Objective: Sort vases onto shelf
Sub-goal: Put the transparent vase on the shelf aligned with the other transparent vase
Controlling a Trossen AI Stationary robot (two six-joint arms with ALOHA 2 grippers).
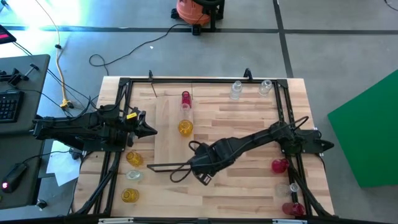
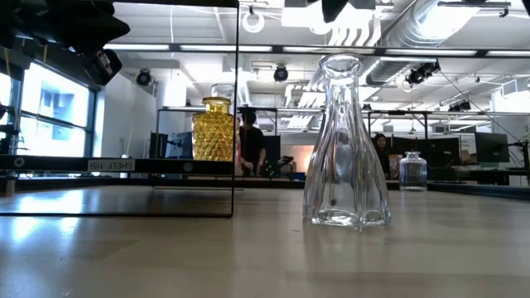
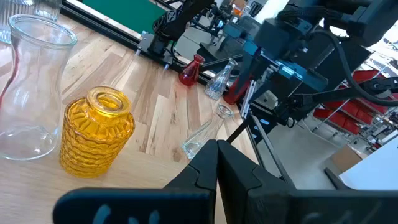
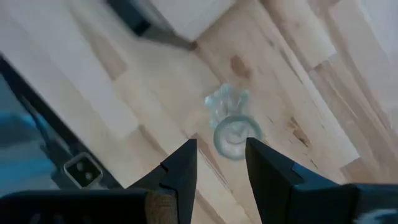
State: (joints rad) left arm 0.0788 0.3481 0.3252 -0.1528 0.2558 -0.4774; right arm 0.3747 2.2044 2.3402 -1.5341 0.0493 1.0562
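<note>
Clear vase below parted right claw (empty); left claw shut, idle at table edge.

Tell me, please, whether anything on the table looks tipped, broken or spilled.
Nothing stands out. The vases in view look upright and whole, nothing is spilled, and the clear vase below the open right claw stands mouth-up.

Amber vase with honeycomb texture, red vase, seemingly clear vase, light-wood shelf.
</note>
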